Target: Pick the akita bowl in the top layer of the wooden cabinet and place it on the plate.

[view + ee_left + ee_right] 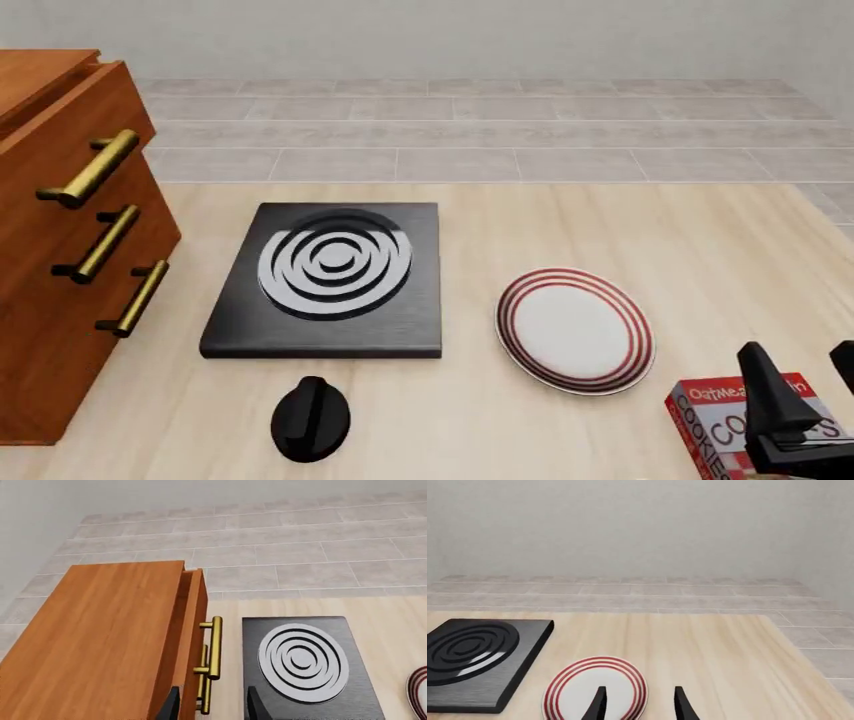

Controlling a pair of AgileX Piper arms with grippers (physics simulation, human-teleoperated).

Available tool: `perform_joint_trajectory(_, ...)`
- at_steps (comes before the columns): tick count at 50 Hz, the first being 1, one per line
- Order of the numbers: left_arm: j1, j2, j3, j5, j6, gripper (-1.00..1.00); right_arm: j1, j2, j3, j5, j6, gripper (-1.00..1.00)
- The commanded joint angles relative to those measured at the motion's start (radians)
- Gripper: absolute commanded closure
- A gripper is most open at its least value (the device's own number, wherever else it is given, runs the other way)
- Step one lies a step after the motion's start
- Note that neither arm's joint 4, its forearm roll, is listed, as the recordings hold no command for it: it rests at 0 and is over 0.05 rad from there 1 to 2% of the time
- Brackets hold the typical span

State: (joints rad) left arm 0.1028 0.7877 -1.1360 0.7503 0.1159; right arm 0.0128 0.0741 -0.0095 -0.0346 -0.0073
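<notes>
left wrist view: left gripper [212, 707] hangs above the wooden cabinet [100, 640], its two dark fingertips apart with nothing between them; they straddle the front edge of the cabinet, with the brass handles just ahead of and under them.
top layer: drawer front [74, 150] looks pulled out only a crack; top handle [214, 647] sits just ahead of the left fingertips, untouched.
akita bowl: not visible in any view; judged to be inside the top layer, hidden by the drawer front and cabinet top.
front view: right gripper [801, 385] low at the near right corner, jaws apart and empty, over a red cookie box [734, 425].
plate [597, 690]: on the table just ahead of the right fingertips, bare, nothing on it.
bystanders: black slab with white rings [331, 275] between cabinet and plate; black knob [310, 418] near it.
step in hand: judged to be lining up on the top handle to open the drawer.
risk one: fingertips closing on the lower handle stacked beneath, opening the wrong drawer.
risk two: a shallow pull leaves the bowl out of reach.
risk three: the drawer pulled too far out toward the slab may strike it.
</notes>
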Motion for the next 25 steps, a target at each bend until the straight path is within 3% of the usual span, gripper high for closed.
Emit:
perform_joint_trajectory(1,0.028,0.016,0.026,-0.01,0.002,-1.0,0.001,0.005,0.002,-0.005,0.002,-1.0)
perform_joint_trajectory(25,0.071,0.053,0.06,-0.025,0.01,-1.0,0.001,-0.001,0.002,0.005,0.003,-1.0)
